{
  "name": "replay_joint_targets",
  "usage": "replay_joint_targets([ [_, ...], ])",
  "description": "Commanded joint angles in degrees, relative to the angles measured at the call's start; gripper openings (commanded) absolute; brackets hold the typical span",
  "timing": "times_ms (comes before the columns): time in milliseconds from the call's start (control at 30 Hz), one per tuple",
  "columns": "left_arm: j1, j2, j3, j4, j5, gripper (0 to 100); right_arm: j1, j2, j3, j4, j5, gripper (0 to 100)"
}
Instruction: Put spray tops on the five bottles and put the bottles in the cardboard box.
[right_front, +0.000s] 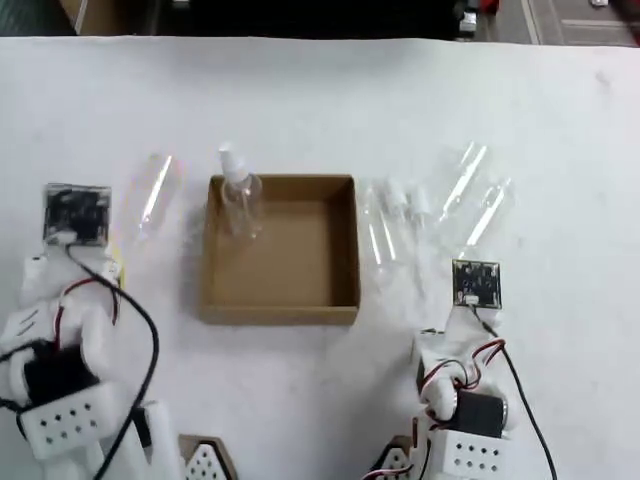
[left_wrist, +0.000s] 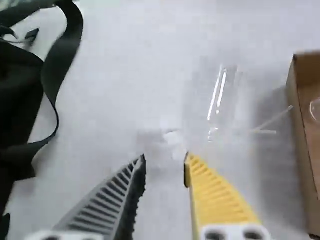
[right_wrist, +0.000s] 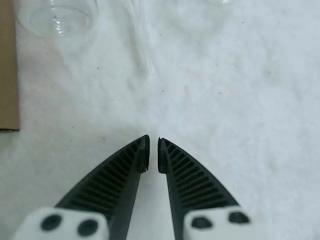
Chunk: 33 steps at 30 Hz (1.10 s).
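Cardboard box (right_front: 281, 312) stands at the centre of the desk (right_front: 300, 100). One capped bottle (right_front: 240, 195) sits in its 11 o'clock corner. An uncapped bottle (right_front: 155, 190) lies on the desk at 10 o'clock from the box. A cluster of bare bottles (right_front: 468, 172) lies at 2 to 3 o'clock, with loose spray tops (right_front: 408, 198) among them.

Left tool (left_wrist: 165, 160) is released, its jaws parted and empty, with the uncapped bottle just ahead of it. Right tool (right_wrist: 151, 150) is clenched on nothing, over bare desk near the box.

Assessment: the bottles appear to be thin clear plastic. They are likely light, smooth, free to roll while lying down, and liable to dent under a hard squeeze. Recommended hold is across the body near the shoulder, where the wall should be stiffest. The spray tops are small; take them by the collar and spare the tube.
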<state>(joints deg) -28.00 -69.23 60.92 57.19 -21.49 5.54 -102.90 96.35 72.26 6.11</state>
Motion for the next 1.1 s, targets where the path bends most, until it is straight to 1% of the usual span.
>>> replay_joint_targets([
  [0, 1.7, 9.6, -5.0, -4.1, -1.3, 12, -0.3, -0.3, 0.5, 0.3, -0.1, 1.6],
  [67, 3.6, 17.6, -9.5, -4.2, -1.3, 12, -0.3, -0.3, 0.5, 0.3, -0.1, 1.6],
  [167, 4.5, 34.1, -20.7, -1.1, -0.1, 12, 0.0, -0.3, 0.5, 0.3, -0.1, 1.6],
  [267, 3.4, 50.4, -33.6, 4.9, 3.7, 12, 0.0, -0.3, 0.5, 0.3, -0.1, 1.6],
  [367, 3.4, 61.8, -42.9, 13.1, 2.6, 12, -0.1, -0.3, 0.5, 0.3, -0.1, 1.6],
  [433, 3.4, 66.7, -45.2, 15.6, 1.8, 12, -0.1, -0.3, 0.5, 0.3, -0.1, 1.6],
  [500, 3.1, 69.1, -45.4, 13.9, 1.8, 12, -0.2, -0.3, 0.5, 0.3, -0.1, 1.6],
  [600, 2.8, 69.4, -45.6, 10.2, 2.3, 7, -0.3, -0.3, 0.5, 0.3, -0.1, 1.6],
  [700, 3.8, 69.3, -45.8, 12.1, 3.0, 3, -0.3, -0.3, 0.5, 0.3, -0.1, 1.6],
  [800, 5.1, 69.3, -45.3, 15.3, 9.4, 2, -0.3, -0.3, 0.5, 0.2, -0.4, 1.8],
  [900, 5.2, 69.3, -45.3, 15.6, 16.4, 2, -0.3, -0.3, 0.5, 0.1, -0.5, 1.8],
  [1000, 5.1, 69.3, -44.7, 15.8, 17.3, 2, -0.3, -0.4, 0.5, -0.7, -0.5, 1.8],
  [1067, 5.3, 68.4, -42.0, 15.1, 17.3, 2, -0.3, -0.3, 0.5, -1.2, -0.4, 1.7],
])
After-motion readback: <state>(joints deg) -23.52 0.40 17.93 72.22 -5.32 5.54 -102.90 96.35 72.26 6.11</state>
